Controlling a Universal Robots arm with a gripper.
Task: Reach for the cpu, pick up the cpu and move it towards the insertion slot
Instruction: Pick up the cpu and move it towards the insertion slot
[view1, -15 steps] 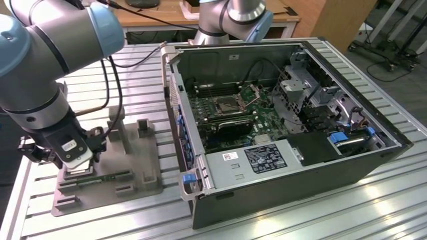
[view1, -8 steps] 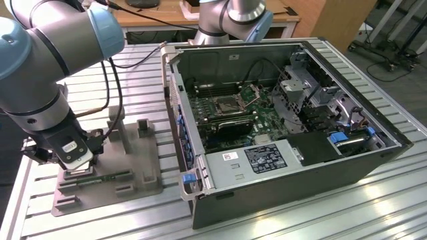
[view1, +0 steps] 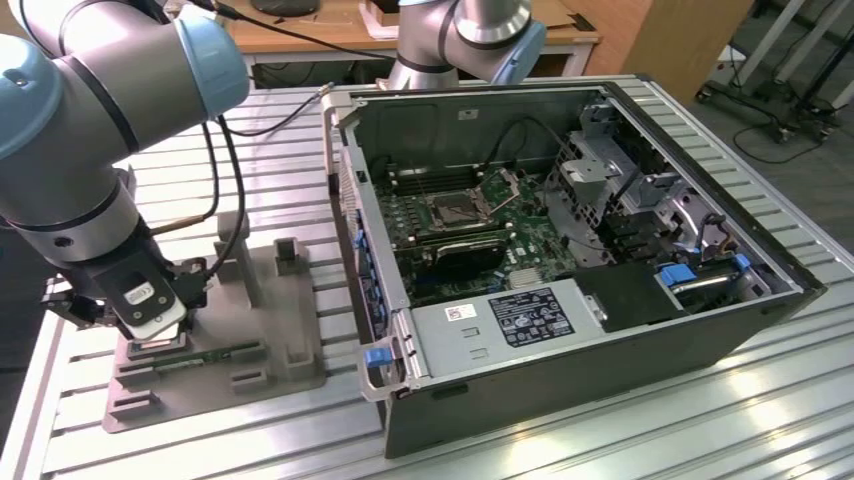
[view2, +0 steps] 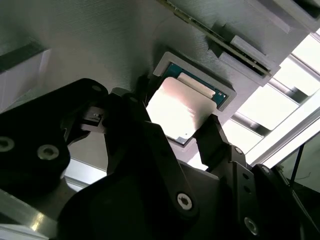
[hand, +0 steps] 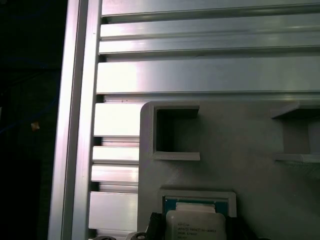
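In the second wrist view, at the frame's centre, the hand (view2: 176, 114) is hanging open over the cpu (view2: 186, 102), fingers (view2: 212, 141) flanking its opposite edges, gripping nothing.

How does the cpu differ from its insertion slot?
The cpu lies in a recess of the grey holder; the insertion slot sits inside the open computer case. The cpu's top is pale and shiny; the insertion slot is dark within a silver frame. Both are square.
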